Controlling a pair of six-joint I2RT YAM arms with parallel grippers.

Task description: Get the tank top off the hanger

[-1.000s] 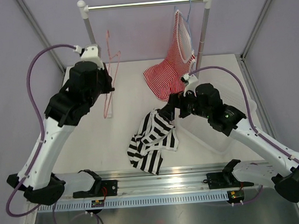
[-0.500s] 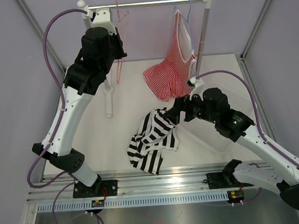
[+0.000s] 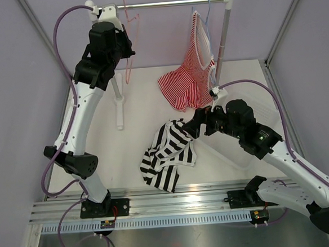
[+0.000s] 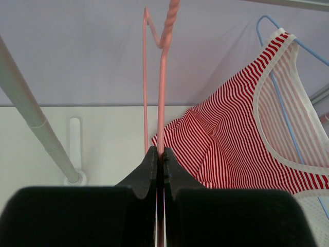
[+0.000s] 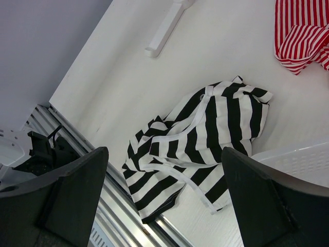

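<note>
Top view: the hanger (image 3: 127,74) is held up by the rail (image 3: 162,4) in the left gripper (image 3: 126,46), bare, likely for rehanging; the tank top (image 3: 168,154) is found crumpled on the table (image 3: 98,150), already off, just beside the right gripper (image 3: 190,126).
Left wrist: jaws are seen clamped shut on the pink wire, a grip hidden from overhead.
Right wrist: fingers are spread wide, nothing held, the striped heap framed between them below.

Lab test cell: lilac walls (image 3: 164,38), aluminium rail (image 3: 176,204), white table (image 3: 98,139).
</note>
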